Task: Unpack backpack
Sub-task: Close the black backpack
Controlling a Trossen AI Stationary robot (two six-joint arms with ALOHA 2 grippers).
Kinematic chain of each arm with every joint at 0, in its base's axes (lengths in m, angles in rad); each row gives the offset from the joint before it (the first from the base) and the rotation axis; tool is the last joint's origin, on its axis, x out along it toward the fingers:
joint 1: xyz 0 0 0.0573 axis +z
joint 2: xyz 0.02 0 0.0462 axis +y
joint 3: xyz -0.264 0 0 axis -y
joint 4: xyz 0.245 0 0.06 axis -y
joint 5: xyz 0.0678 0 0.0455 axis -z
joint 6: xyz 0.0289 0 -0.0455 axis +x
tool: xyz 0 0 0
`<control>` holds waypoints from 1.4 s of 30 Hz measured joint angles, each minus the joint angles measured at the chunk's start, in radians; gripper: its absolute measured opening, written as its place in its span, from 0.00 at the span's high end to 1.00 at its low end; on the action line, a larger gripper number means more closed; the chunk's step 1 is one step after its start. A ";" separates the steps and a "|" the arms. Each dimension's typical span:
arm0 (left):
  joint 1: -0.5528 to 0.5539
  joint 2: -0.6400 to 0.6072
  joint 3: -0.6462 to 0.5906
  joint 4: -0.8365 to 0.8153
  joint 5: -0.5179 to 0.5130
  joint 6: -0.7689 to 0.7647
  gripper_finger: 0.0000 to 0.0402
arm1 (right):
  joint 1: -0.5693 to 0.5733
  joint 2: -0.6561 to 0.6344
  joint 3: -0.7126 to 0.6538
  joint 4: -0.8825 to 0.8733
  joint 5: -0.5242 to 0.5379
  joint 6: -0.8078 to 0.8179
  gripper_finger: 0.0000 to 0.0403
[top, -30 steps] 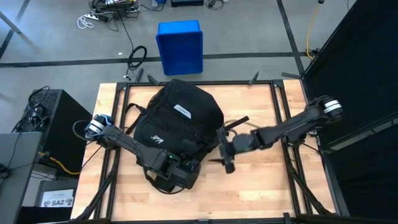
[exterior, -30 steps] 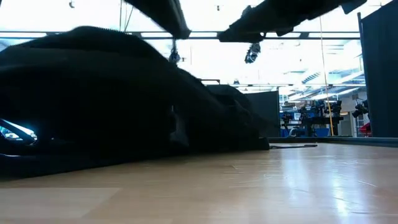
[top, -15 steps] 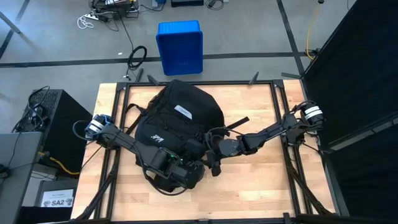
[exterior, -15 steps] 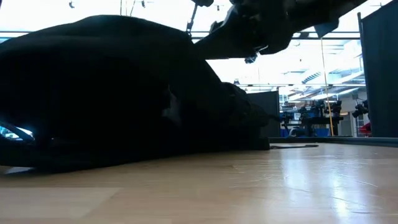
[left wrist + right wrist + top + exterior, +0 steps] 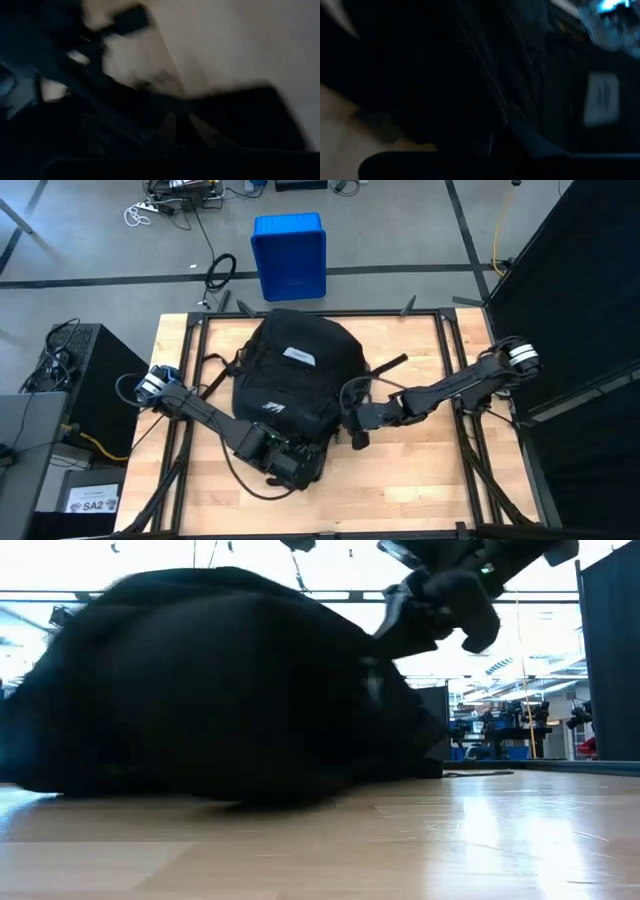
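The backpack [image 5: 295,385] lies flat in the middle of the table [image 5: 420,480], its top reaching toward the far edge, a white label [image 5: 298,356] on its upper face and small white lettering [image 5: 271,409] lower down on the front pocket. A black strap [image 5: 388,367] sticks out from its right side across the bare wood. In the low view the backpack [image 5: 220,690] fills the left and middle as a dark mound resting on the table.

The left gripper [image 5: 290,465] is at the backpack's near end, pressed into the fabric with its jaws closed; what they pinch cannot be made out. The right gripper [image 5: 355,423] is against the backpack's right near side, jaws closed, and the right wrist view shows a zipper [image 5: 487,82] running just ahead of it; whether fabric is caught between the jaws cannot be told.

Beyond the table's far edge a blue bin [image 5: 289,255] stands on the floor
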State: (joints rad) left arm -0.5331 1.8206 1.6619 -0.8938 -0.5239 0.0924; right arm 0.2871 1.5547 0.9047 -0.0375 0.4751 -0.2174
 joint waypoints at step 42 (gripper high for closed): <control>0.072 -0.276 -0.652 0.609 0.196 -0.041 1.00 | 0.157 -0.617 -0.151 -0.143 0.051 0.245 0.43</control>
State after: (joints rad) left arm -0.4611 1.5442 1.0096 -0.2851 -0.3277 0.0513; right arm 0.4437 0.9377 0.7532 -0.1808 0.5261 0.0277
